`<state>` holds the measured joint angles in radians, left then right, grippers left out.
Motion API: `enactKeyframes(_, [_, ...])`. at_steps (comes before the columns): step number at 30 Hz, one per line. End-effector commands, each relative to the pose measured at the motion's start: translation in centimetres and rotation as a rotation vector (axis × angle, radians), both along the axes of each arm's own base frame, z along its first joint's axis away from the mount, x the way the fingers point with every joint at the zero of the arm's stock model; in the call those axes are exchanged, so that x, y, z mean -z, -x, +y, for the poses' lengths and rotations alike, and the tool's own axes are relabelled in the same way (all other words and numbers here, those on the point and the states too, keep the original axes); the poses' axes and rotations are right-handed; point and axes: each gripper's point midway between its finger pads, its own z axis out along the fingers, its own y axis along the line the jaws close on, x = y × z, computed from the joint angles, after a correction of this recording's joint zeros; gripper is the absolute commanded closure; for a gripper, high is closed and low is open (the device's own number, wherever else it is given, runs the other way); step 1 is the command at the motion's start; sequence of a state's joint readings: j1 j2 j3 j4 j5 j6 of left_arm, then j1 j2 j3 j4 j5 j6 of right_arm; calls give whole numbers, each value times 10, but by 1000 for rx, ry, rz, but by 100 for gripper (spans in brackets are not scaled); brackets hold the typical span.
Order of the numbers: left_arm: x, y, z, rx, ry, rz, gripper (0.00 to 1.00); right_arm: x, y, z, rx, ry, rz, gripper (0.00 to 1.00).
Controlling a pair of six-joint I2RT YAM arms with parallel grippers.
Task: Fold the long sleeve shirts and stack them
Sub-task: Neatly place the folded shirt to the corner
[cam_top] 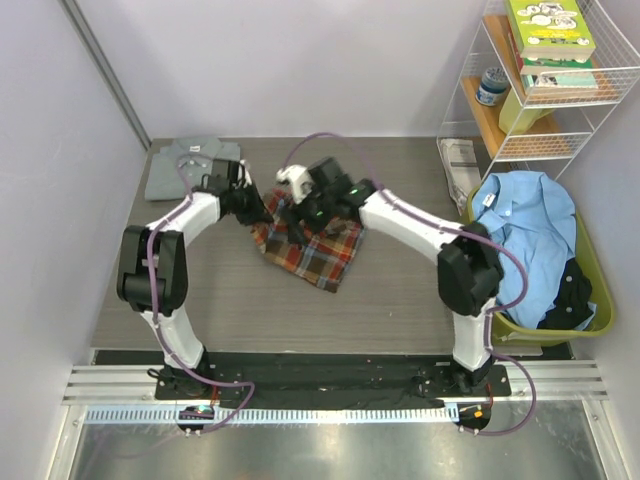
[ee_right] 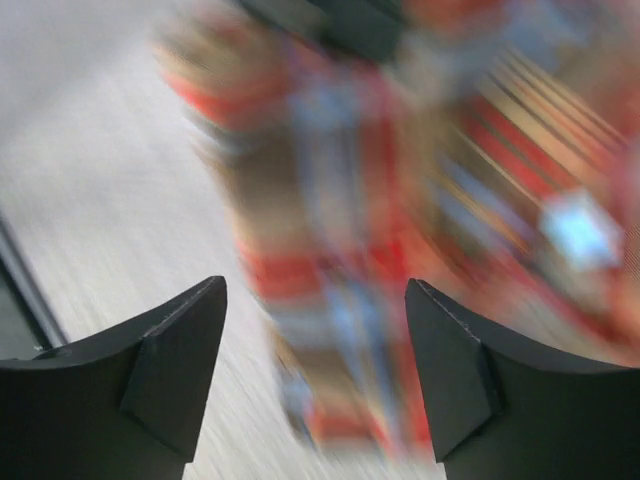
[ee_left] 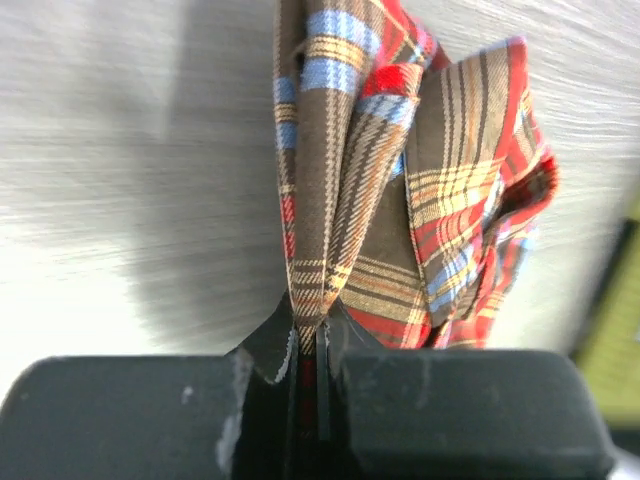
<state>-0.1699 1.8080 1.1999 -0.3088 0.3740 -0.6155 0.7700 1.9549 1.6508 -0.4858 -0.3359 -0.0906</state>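
I see the left end effector (ee_left: 318,350) clamped on a raised fold of the plaid shirt (ee_left: 380,190), arm reaching inward. The right end effector (ee_right: 315,290) hangs spread above that shirt, central on the surface (cam_top: 200,290). The grey shirt (cam_top: 185,165) lies far left.

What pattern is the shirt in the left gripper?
Red, brown and blue plaid shirt; best in the left wrist view.

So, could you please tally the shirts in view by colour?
Plaid shirt: 1
Grey shirt: 1
Light blue shirt: 1
Total: 3; the dark cloth in the basket is too bunched to identify.
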Motion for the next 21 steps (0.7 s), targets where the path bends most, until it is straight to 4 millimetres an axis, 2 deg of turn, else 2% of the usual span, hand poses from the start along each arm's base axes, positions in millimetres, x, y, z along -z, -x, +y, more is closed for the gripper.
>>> enactKeyframes(1, [-21,-33,38,125,-313,-112,100,-53,-22,-66,132,-47,-47,19])
enactKeyframes(2, [-26,-44,45,163,-368,-146,100,-53,-23,-76,148,-39,-46,15])
enactKeyframes(3, [-48,-64,49,159,-399,-197,100,-51,-28,-89,173,-26,-46,14])
enactKeyframes(5, [-49,-85,61,158,-441,-217,100,-51,-28,-104,197,-11,-54,12])
enactKeyframes(6, [-68,-104,65,163,-472,-282,100,-51,-30,-111,210,-3,-60,12])
enactKeyframes(7, [-74,-112,69,158,-489,-301,100,-51,-29,-117,219,2,-62,12])
enactKeyframes(8, [-68,-121,70,163,-498,-297,100,-51,-29,-120,226,4,-63,11])
enactKeyframes(9, [-88,-135,71,158,-506,-352,100,-50,-30,-122,231,7,-64,11])
enactKeyframes(11, [-92,-147,71,154,-523,-365,100,-50,-30,-126,236,12,-68,11])
enactKeyframes(12, [-107,-157,72,136,-529,-405,100,-50,-29,-126,237,12,-69,11])
enactKeyframes(14, [-125,-170,74,97,-543,-449,100,-48,-30,-127,239,18,-69,11])
enactKeyframes(16, [-139,-178,79,63,-557,-483,100,-48,-30,-128,241,19,-65,11])
enactKeyframes(17, [-153,-184,84,32,-583,-512,100,-48,-30,-128,240,21,-68,11])
enactKeyframes(21, [-178,-194,95,-21,-619,-571,100,-49,-30,-130,245,25,-74,11])
